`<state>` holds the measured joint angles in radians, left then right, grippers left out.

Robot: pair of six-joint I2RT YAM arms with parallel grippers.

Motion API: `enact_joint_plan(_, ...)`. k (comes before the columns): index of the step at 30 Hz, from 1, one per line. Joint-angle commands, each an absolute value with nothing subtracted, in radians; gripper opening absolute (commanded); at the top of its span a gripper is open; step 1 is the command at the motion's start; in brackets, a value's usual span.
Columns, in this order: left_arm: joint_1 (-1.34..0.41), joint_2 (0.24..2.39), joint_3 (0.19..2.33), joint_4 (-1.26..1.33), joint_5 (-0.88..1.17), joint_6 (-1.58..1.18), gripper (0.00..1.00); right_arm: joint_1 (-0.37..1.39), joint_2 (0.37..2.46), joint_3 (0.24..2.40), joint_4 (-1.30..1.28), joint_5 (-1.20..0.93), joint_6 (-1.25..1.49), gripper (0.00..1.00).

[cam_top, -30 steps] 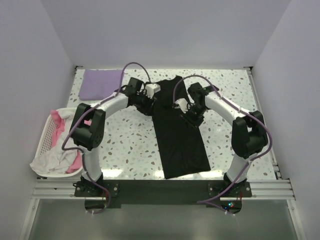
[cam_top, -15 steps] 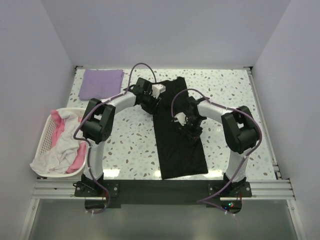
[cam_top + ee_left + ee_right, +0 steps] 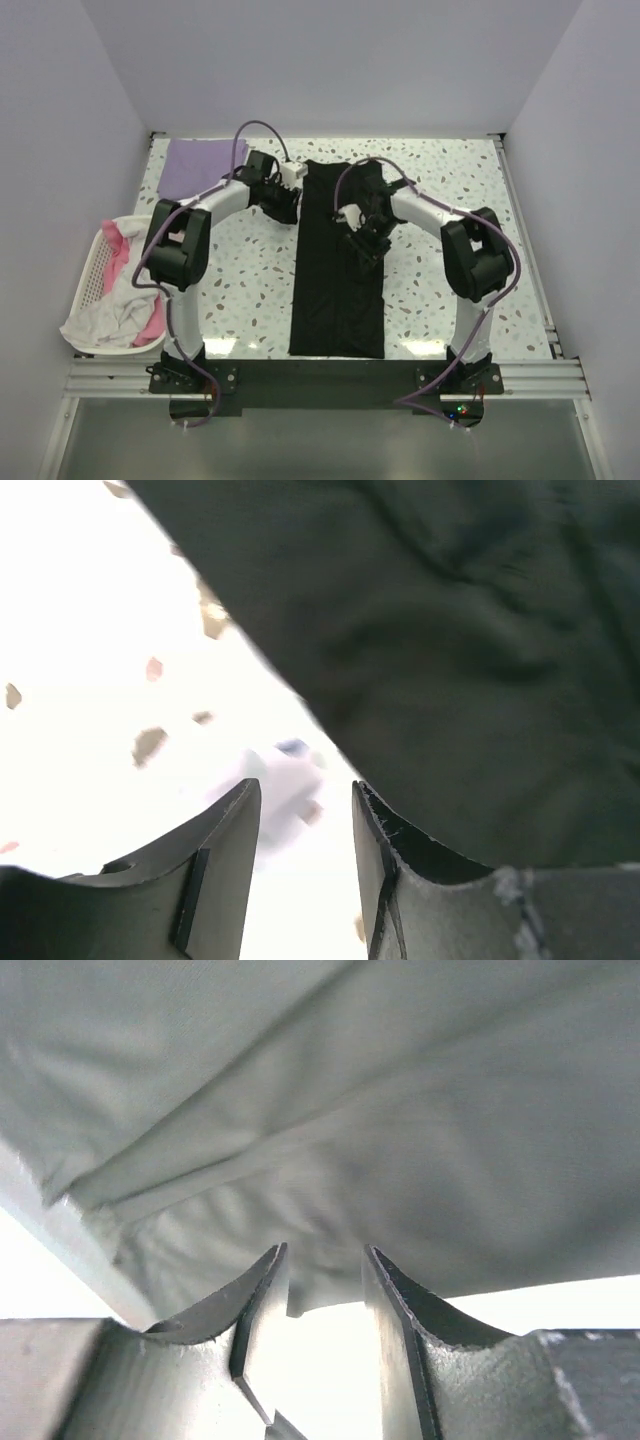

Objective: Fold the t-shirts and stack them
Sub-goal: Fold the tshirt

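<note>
The black t-shirt [image 3: 335, 290] lies flat on the speckled table [image 3: 450, 180] as a long narrow strip. It runs from the far middle of the surface to the near edge, between the two arms, with a lengthwise crease down its centre. The lavender t-shirt [image 3: 200, 165] lies as a flat square in the far left corner of the table, well apart from the black one.

The left gripper [image 3: 290, 208] sits at the left edge of the black strip, near its far end. In the left wrist view, the left gripper [image 3: 305, 790] has its jaws parted. Bare table shows in the gap and nothing lies between the fingers [image 3: 225, 860]. The black cloth [image 3: 480, 650] fills the upper right of that view, just beyond the right-hand finger.

The right gripper [image 3: 365, 245] is over the right half of the strip, in its far portion. In the right wrist view, the right gripper [image 3: 325, 1255] also has its jaws parted, with no cloth clamped between them. The shirt fabric [image 3: 400, 1110] spans the view directly ahead of the fingertips, and its folded edge ends just at the gap.

A white lattice basket [image 3: 90, 265] stands off the left edge of the table. It holds a crumpled pile of white and pink cloth [image 3: 125, 300] that spills over its near rim.
</note>
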<state>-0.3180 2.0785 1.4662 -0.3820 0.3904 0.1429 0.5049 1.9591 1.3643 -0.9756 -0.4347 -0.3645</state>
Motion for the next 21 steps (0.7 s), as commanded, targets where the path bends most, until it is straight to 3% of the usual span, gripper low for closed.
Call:
enact_joint_plan(1,-0.333,1.907,1.417,-0.325,0.495,0.164,0.47,0.413,1.908,1.486,-0.966,-0.413,-0.396,0.4)
enact_joint_plan(9,-0.394,1.926,1.419,-0.298,0.537,0.085,0.52,0.407,2.038,1.64,-0.859,-0.169,-0.338,0.4)
enact_joint_plan(21,-0.376,2.092,1.417,-0.282,0.5,0.051,0.49,0.408,2.203,1.666,-0.7,-0.064,-0.287,0.39)
